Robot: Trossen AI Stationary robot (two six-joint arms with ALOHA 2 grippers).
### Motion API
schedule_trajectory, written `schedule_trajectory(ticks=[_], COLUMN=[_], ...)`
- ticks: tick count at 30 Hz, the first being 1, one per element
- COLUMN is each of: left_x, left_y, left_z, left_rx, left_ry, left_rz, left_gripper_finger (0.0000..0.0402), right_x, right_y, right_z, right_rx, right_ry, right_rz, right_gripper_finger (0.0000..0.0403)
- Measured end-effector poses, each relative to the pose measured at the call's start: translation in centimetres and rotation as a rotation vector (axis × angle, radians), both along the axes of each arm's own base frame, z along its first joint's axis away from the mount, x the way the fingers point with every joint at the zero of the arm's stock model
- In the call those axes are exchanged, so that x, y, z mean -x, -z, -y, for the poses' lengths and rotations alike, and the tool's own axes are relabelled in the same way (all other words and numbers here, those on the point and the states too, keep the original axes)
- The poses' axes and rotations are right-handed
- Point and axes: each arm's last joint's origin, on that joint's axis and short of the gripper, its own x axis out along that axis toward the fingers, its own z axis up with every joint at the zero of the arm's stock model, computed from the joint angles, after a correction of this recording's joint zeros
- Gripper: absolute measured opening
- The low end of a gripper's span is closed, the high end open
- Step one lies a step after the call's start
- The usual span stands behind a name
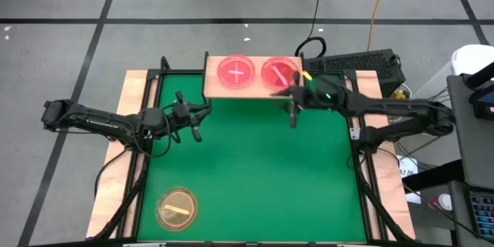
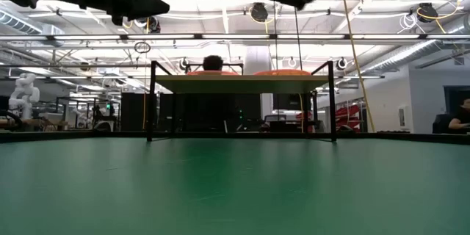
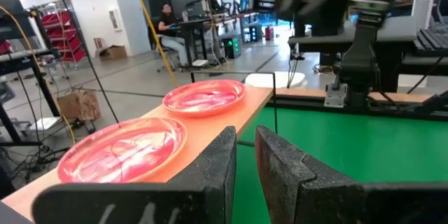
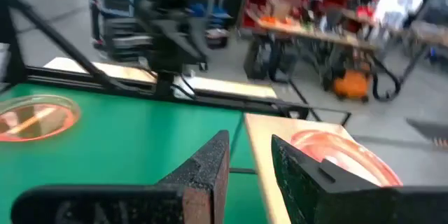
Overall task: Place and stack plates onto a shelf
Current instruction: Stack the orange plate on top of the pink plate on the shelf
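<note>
the shelf (image 1: 251, 93) sits at the upper middle of the high view, at the far edge of the green table (image 1: 255, 170). two pink plates (image 1: 236, 72) lie side by side on it. the right gripper (image 1: 292, 106) hangs just below the right-hand plate (image 1: 279, 72), fingers a little apart and empty. the left gripper (image 1: 197, 120) waits left of centre, below the shelf's left corner, also slightly apart. a third, orange plate (image 1: 177, 206) lies alone at the lower left. no writing can be read.

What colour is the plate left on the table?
Orange-yellow plate with a bright yellow stripe; clearest in the high view.
</note>
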Motion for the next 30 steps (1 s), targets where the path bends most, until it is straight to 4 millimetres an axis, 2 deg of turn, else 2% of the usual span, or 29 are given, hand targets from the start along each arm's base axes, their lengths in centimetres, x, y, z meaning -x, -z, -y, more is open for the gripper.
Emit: schedule_trajectory(ticks=[5, 10, 13, 19, 23, 26, 30], left_x=[0.0, 0.0, -0.4, -0.8, -1.2, -1.6, -2.3], left_y=[0.3, 0.4, -0.5, -4.7, -6.3, -5.9, -3.6], left_z=[0.0, 0.0, 0.3, 0.4, 0.5, 0.7, 1.1], left_rx=[0.025, 0.047, 0.058, 0.125, 0.189, 0.279, 0.474], left_ry=[0.0, 0.012, 0.102, 0.133, 0.13, 0.155, 0.194], left_rz=[-0.019, -0.039, -0.066, -0.241, -0.371, -0.506, -0.707], left_gripper_finger=[0.0063, 0.0063, 0.0063, 0.0063, 0.0063, 0.0063, 0.0063], right_x=[4.4, 7.8, 9.2, 10.3, 10.4, 10.4, 10.4], right_y=[2.6, 4.1, 4.9, 5.6, 5.5, 5.6, 5.6], right_z=[-2.3, -3.2, -3.5, -3.7, -3.7, -3.7, -3.7], right_rx=[0.067, 0.05, 0.054, 0.047, 0.04, 0.038, 0.033], right_ry=[-0.048, -0.012, -0.016, -0.016, -0.018, -0.019, -0.021], right_rz=[0.141, 0.324, 0.367, 0.406, 0.409, 0.4, 0.399], right_gripper_finger=[0.0091, 0.0091, 0.0091, 0.0091, 0.0091, 0.0091, 0.0091])
